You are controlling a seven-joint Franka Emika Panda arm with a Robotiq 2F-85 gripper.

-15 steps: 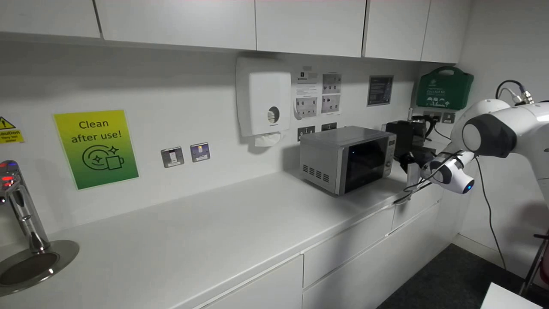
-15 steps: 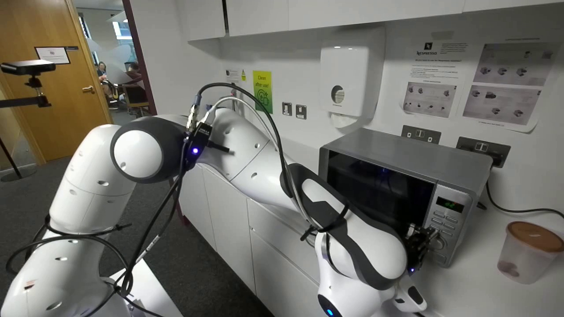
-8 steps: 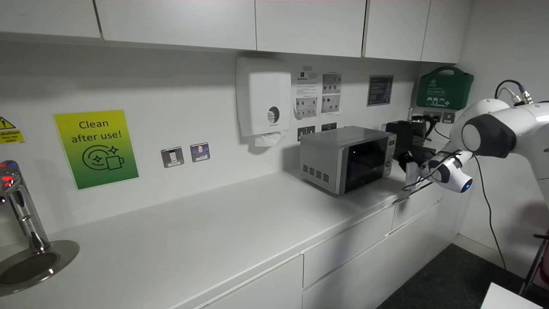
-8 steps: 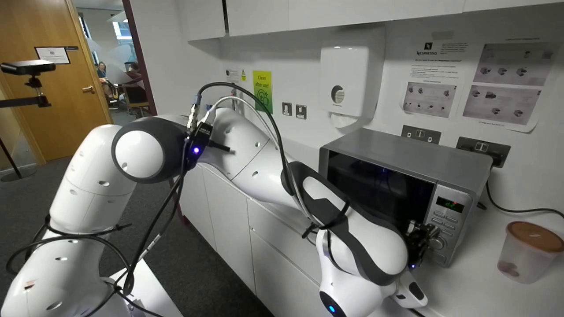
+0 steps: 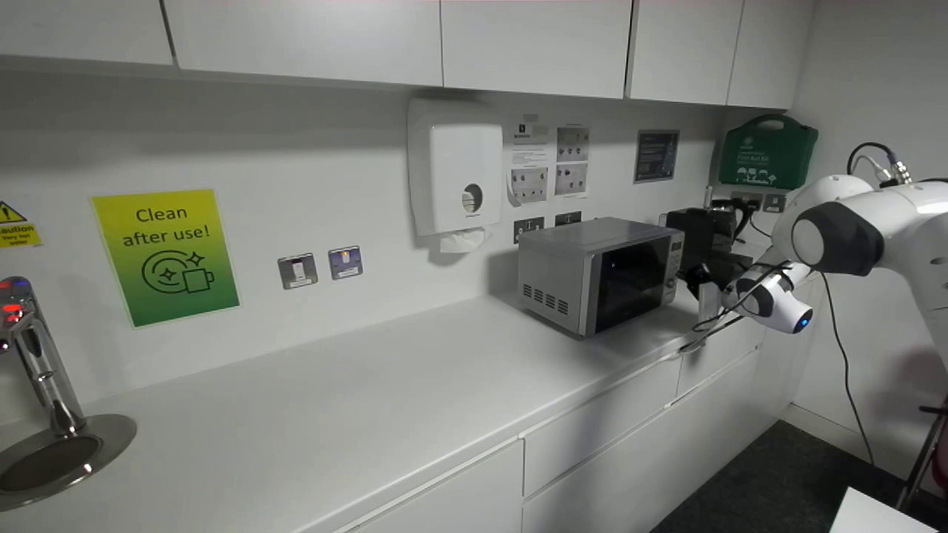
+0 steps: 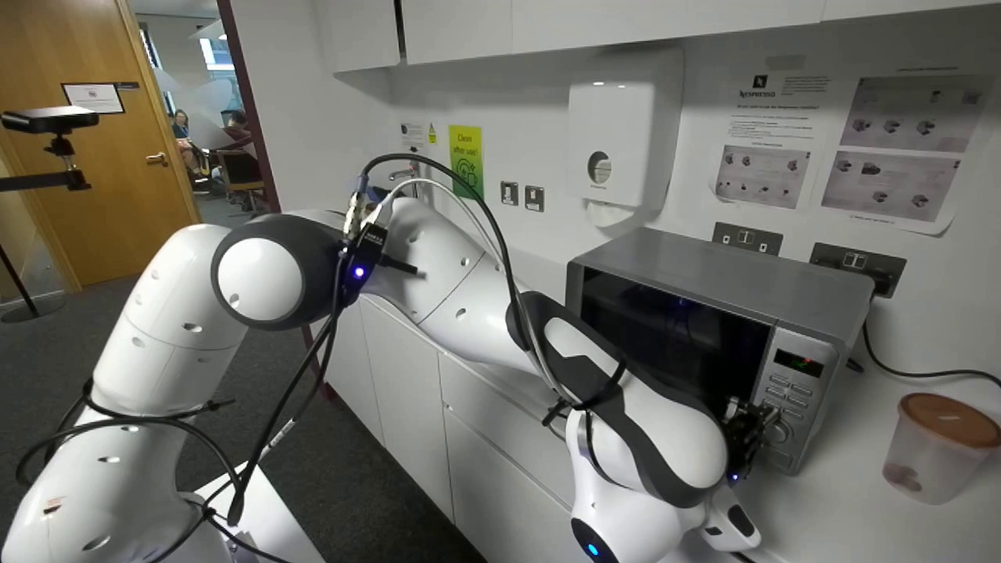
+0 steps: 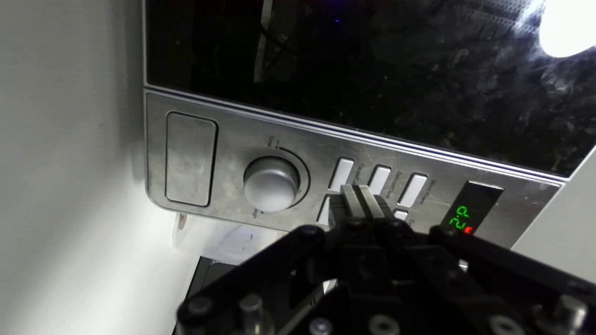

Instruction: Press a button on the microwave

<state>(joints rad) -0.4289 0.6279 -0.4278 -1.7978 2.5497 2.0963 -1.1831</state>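
Observation:
The silver-grey microwave stands on the counter against the wall in both exterior views [image 5: 557,277] [image 6: 727,274]. In the wrist view its control strip [image 7: 228,139] fills the middle, with a round knob [image 7: 271,186], several pale buttons [image 7: 412,190] and a lit display [image 7: 470,211]. My gripper [image 7: 361,188] is shut with nothing between its fingertips. The tips overlap the button area, beside the Pause and Defrost buttons, and hide the lower-row buttons partly. Whether they touch the panel I cannot tell. In an exterior view the gripper [image 6: 770,414] is at the strip, by the knob.
A clear tub with an orange-brown lid [image 6: 942,446] stands beside the microwave. A black appliance [image 5: 696,237] is behind my gripper. A white dispenser [image 5: 459,170] hangs on the wall above the counter [image 5: 355,414]. Cables run along my arm.
My arm's elbow has sunk and shifted slightly, while the gripper has barely moved at the panel. A red mark has appeared in the microwave's display beside the green characters.

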